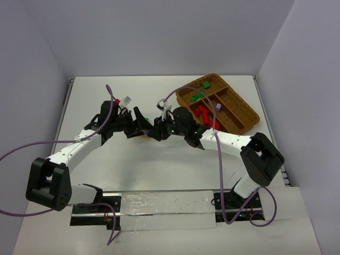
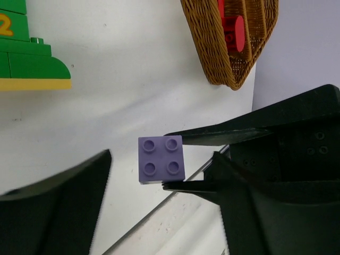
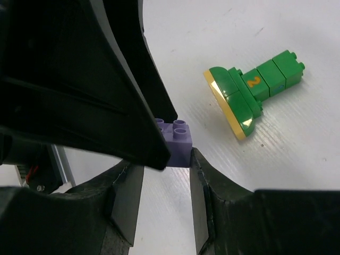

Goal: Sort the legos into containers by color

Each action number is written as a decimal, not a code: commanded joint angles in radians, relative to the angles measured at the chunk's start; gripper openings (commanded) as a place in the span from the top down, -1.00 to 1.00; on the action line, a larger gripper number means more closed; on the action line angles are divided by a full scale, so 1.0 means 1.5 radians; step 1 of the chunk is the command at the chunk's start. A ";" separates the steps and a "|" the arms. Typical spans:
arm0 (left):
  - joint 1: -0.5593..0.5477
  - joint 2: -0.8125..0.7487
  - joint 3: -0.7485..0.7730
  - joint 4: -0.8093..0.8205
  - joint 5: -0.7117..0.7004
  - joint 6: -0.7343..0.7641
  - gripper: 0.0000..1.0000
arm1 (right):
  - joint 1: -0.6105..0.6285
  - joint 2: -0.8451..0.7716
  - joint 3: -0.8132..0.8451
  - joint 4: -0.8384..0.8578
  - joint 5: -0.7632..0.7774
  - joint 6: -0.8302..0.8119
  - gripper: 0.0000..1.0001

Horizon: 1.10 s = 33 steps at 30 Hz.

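1. Left gripper (image 2: 159, 159): jaws spread. There is a clear gap between its left finger (image 2: 64, 207) and the brick. Can't tell whether the other finger touches it.
2. Green-and-yellow stack (image 3: 247, 95): several bricks joined together, lying on the white table (image 1: 106, 90) near the two grippers. Not touching anything else.
3. Lilac brick (image 2: 161, 159): four studs, mid-table where the two grippers meet, well apart from the tray. It is lifted off the table.
4. Right gripper (image 3: 164, 162): fingers pressed onto opposite sides of the lilac brick, pinching it.
5. Wicker tray (image 1: 234, 90): far right of the table, set at an angle. Green bricks (image 1: 197, 97) are in the far-left sections, red bricks (image 1: 202, 113) in the section nearer the arms. One small pale piece (image 1: 218, 106) is beside the reds; I can't tell which section it's in.
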State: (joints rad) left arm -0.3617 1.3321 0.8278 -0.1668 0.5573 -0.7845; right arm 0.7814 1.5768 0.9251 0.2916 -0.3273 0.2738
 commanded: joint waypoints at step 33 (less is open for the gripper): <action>-0.002 -0.174 0.059 -0.246 -0.437 0.026 -0.92 | -0.543 -0.169 -0.130 -0.102 0.289 0.146 0.96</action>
State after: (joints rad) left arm -0.3649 1.1139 0.9150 -0.5081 -0.0493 -0.7475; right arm 0.0041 1.2954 0.7158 0.1117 0.0980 0.4863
